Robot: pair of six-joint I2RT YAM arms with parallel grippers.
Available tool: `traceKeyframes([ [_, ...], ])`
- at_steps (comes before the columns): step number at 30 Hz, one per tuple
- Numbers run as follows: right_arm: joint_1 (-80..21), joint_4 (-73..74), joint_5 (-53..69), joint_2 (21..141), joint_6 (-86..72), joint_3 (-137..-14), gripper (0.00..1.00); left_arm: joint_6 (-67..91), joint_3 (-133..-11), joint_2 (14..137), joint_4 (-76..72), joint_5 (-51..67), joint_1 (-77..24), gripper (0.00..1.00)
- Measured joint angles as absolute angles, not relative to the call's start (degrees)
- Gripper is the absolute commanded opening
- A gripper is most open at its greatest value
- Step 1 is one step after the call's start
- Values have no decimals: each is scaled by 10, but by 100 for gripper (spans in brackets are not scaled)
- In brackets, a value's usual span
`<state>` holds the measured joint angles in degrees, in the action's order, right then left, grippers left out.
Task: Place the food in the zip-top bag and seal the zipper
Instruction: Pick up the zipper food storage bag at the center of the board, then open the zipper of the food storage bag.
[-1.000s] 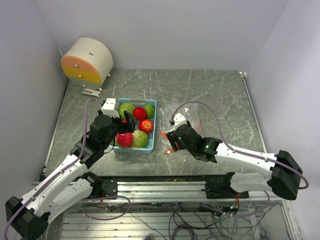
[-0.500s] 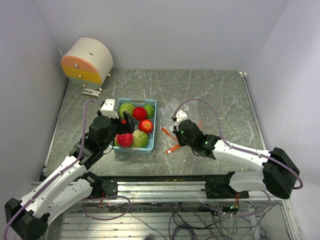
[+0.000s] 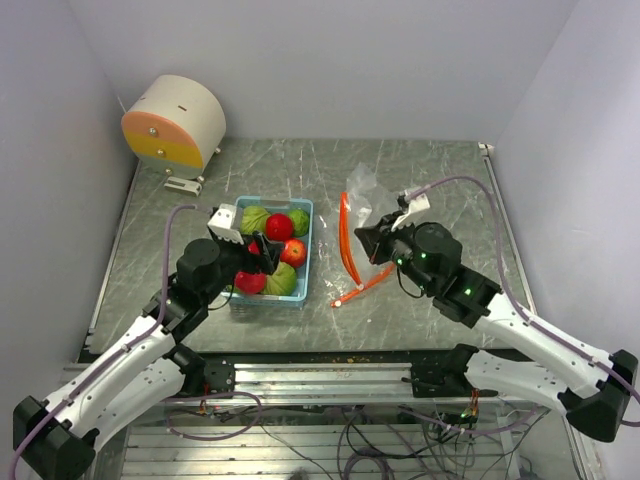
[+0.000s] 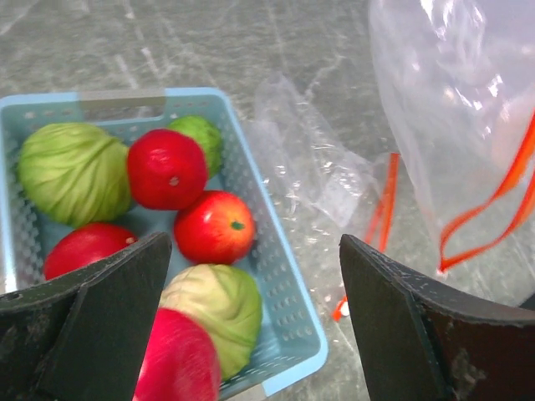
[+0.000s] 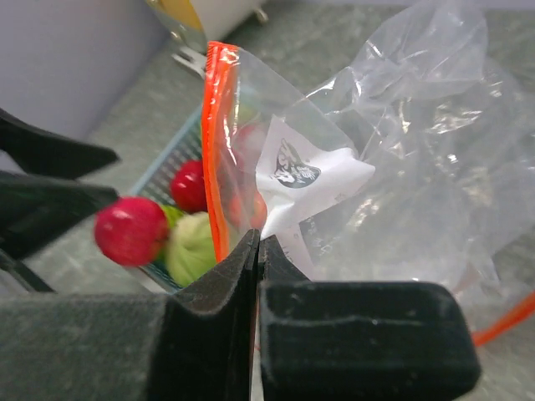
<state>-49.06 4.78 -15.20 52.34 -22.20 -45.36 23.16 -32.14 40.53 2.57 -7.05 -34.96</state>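
The food lies in a light blue tray (image 3: 270,303): red apples (image 3: 279,226) (image 4: 215,225), ribbed green cabbages (image 3: 253,219) (image 4: 73,171) and a small green ball (image 3: 299,221). My left gripper (image 3: 262,258) (image 4: 255,276) hangs open over the middle of the tray, gripping nothing. The clear zip-top bag (image 3: 365,190) (image 5: 401,167) has an orange zipper (image 3: 345,235) (image 5: 216,142). My right gripper (image 3: 372,238) (image 5: 257,242) is shut on the bag's edge beside the zipper and holds it raised to the right of the tray. The bag's mouth faces the tray.
A round white and orange device (image 3: 175,120) stands at the back left corner. Walls close in the table on three sides. A metal rail (image 3: 330,375) runs along the near edge by the arm bases.
My right gripper has shut on the bag and lifted it up and back, so the zipper edge now stands upright. The left gripper shifted slightly right over the tray, still open.
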Motion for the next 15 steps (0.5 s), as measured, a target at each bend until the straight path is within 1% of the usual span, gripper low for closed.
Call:
traceKeyframes([
  [6, -488, 22, -117, 534, -258, -470, 0, 241, -285, 432, -106, 36, -349, 89],
  [10, -484, 4, -96, 552, -276, -470, 0, 260, -275, 478, -215, 105, -349, 84],
  [15, -472, -22, -69, 559, -300, -470, 0, 295, -260, 542, -339, 165, -349, 78],
])
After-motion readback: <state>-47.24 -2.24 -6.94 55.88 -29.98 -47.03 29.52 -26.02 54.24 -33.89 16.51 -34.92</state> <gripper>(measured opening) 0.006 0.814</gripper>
